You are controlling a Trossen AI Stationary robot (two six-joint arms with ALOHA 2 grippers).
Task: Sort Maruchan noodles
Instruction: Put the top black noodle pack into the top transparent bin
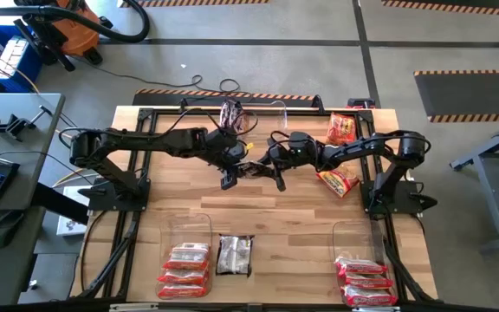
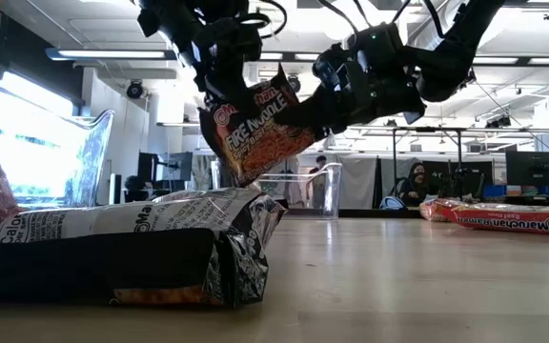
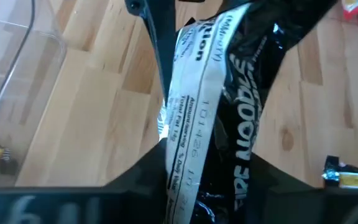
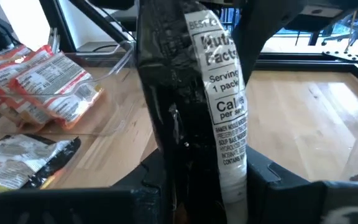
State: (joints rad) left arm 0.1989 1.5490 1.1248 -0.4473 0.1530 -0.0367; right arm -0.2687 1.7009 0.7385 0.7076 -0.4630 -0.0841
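Lying flat nearest the low camera, a dark packet (image 2: 122, 250) looks light, crinkly and slippery (best pinched by an edge), while the black Fire Noodle packet (image 2: 255, 129) hangs mid-table, seemingly clamped by left gripper (image 1: 230, 171) and right gripper (image 1: 271, 169) together.

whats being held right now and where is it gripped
A dark Fire Noodle packet hangs above mid-table between both tools: the left tool and right tool each grip an opposite end.

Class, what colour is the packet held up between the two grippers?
Black, with white Fire Noodle lettering: the dark noodle packet, clearest in the low view.
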